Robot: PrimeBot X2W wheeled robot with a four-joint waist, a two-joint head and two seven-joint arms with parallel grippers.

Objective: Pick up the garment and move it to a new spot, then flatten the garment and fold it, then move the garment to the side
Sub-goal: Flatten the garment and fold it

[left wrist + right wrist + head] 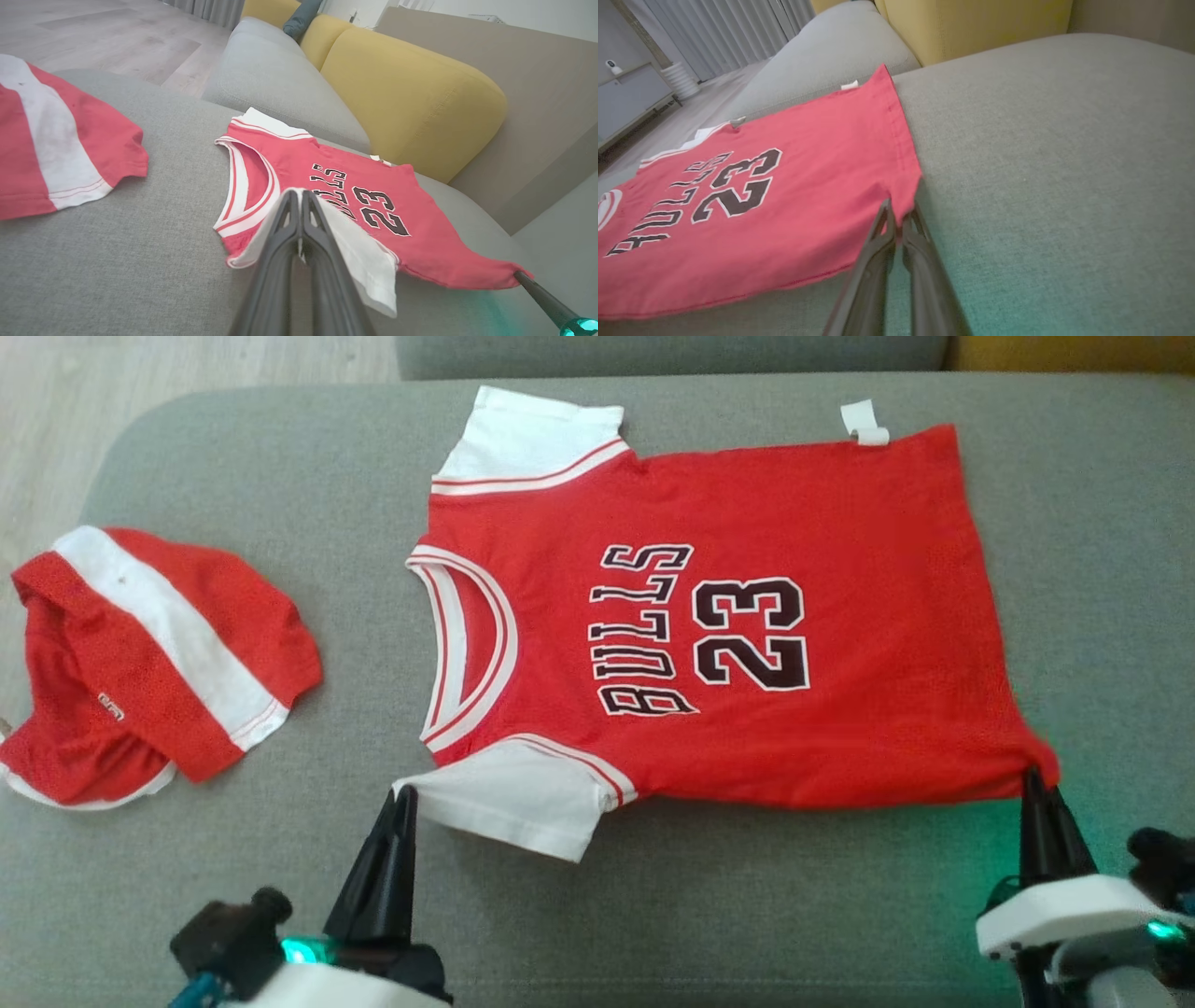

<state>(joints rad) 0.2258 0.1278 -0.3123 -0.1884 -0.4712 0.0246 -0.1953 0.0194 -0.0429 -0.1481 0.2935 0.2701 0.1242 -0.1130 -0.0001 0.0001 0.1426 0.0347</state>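
A red jersey (747, 616) lies spread face up on a grey sofa seat (747, 915), filling the centre of the head view. Its collar is toward the left of the frame and its hem toward the right, so the black lettering "BULLS" and "23" reads sideways.

At lower left, the left end effector (407, 795) has its two dark fingers pressed together on the corner of the near white sleeve (523, 803). In the left wrist view the sleeve cloth drapes down either side of the closed tips, raised off the seat.

At lower right, the right end effector (1032, 775) pinches the near hem corner, which comes to a point at its tips (the right wrist view shows red cloth caught between the fingers (878, 247)). A green glow tints the seat beside it.

The far sleeve (537, 443) lies flat at upper centre. A small white tag (864, 422) sticks out at the far hem corner, upper right.

A second garment (149, 663), red with a white band, sits crumpled at the left edge of the frame, well apart from the jersey.

In the left wrist view a yellow cushion (411, 93) stands behind the seat at upper right, and a pale wood floor (117, 37) shows at upper left.
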